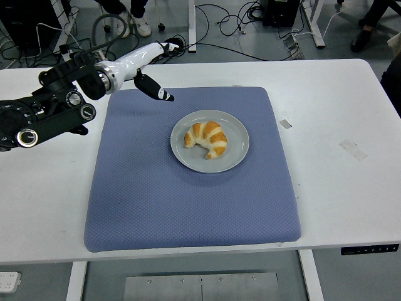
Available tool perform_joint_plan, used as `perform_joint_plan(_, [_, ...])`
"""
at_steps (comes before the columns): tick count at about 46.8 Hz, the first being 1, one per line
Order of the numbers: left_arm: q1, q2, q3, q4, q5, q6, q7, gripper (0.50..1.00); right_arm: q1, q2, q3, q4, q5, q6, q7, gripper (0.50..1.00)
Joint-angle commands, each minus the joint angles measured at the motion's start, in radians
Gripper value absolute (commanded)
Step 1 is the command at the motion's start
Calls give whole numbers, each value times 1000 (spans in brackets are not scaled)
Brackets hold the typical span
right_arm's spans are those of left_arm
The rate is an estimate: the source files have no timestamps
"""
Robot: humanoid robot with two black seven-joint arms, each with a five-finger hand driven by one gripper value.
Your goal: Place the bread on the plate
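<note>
A white table [351,113] stands in a room with a grey floor strewn with black cables [219,25]. A blue quilted mat [188,200], square with rounded corners, covers the table's middle. On the mat, toward the far edge, sits a round grey plate [233,157] holding the bread [207,138], a golden, ridged, crescent-shaped croissant. The left hand [149,69], white-shelled with dark fingertips, hangs spread and empty above the mat's far left corner, well apart from the plate.
</note>
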Motion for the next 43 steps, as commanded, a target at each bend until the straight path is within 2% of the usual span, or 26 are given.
perform_joint_plan(1, [16,41,-41,2,-31,0,-3,955,0,0,0,1,0,0,0,1000])
perform_joint_plan(8, [42,87,-107,19,-121,0,-9,957,0,0,0,1,0,0,0,1000])
perform_joint_plan(18, [75,126,-128,68,-219,1,-38,955,0,0,0,0,1,0,0,1000])
perform_joint_plan(28, [107,129,-142,166,-245,4,-96,955,0,0,0,0,0,0,0,1000])
perform_joint_plan(43, [122,130,-181,241,-284,3,-129,955,11,0,15,1,1,2,0,1000])
